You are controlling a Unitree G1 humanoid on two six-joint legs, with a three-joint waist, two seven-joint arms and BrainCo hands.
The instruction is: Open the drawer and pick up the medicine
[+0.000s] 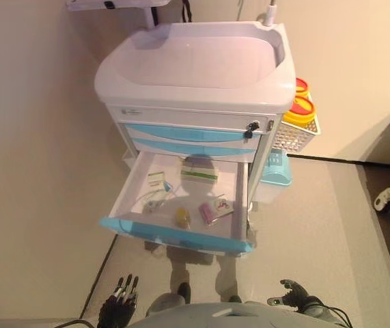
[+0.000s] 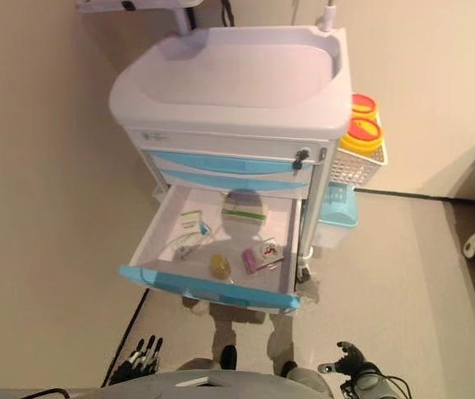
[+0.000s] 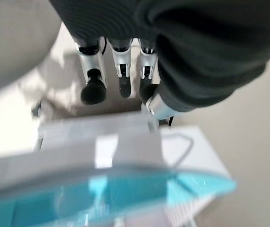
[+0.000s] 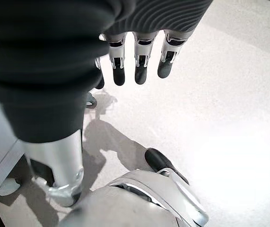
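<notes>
left hand (image 1: 121, 298) hangs well above the floor, fingers straight and relaxed, holding nothing. right hand (image 1: 296, 295) likewise, fingers loosely extended, empty. beyond them the bottom drawer (image 1: 177, 236) of the medical cart (image 1: 195, 75) stands pulled out. inside it lie the medicine items: a yellow bottle (image 1: 182, 217), a pink box (image 1: 215, 210), a green-and-white box (image 1: 199, 172). a white basket (image 1: 297, 130) hangs on the cart's right side.
</notes>
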